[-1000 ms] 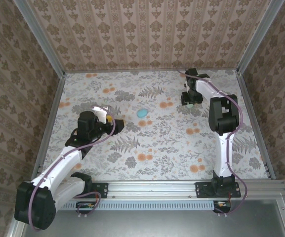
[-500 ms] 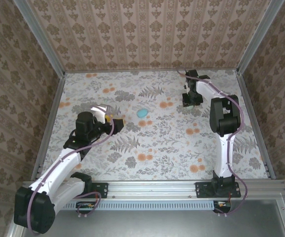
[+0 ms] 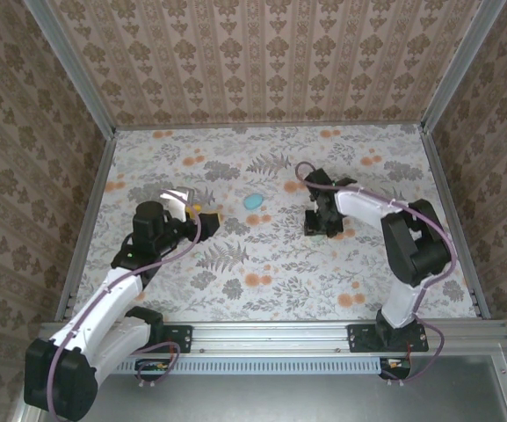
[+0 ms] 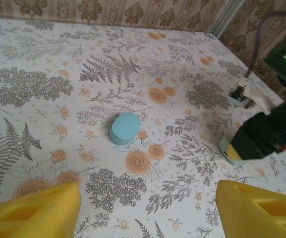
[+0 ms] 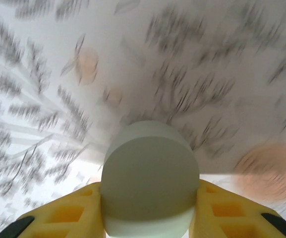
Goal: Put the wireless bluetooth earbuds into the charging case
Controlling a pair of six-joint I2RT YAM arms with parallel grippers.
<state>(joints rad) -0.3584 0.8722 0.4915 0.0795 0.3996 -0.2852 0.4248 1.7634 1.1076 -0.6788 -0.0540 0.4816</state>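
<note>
Two claws work over a matte table (image 3: 262, 272) printed with grey ferns and orange flowers, with patterned wallpaper walls (image 3: 262, 61) on three sides. The charging case (image 4: 125, 128) is smooth sky-blue plastic, a stubby oval pebble that looks closed, lying flat mid-table. The left claw (image 4: 147, 210) has chunky yellow plastic fingers spread wide with nothing between them. The case sits ahead of it, roughly in line with the gap but well apart. The right claw (image 5: 147, 193) is clamped narrow on a pale rounded piece (image 5: 150, 163), smooth, domed and greenish-white, wedged between both yellow fingers; cannot tell if it is an earbud. That claw is to the right of the case, apart from it. The right wrist view gives the grip close up, with the table print behind it blurred. The left wrist view gives the case's shape, plus the right claw's black body side-on with the pale piece poking out at its tip. The top view gives the layout, with the case between the two claws.
</note>
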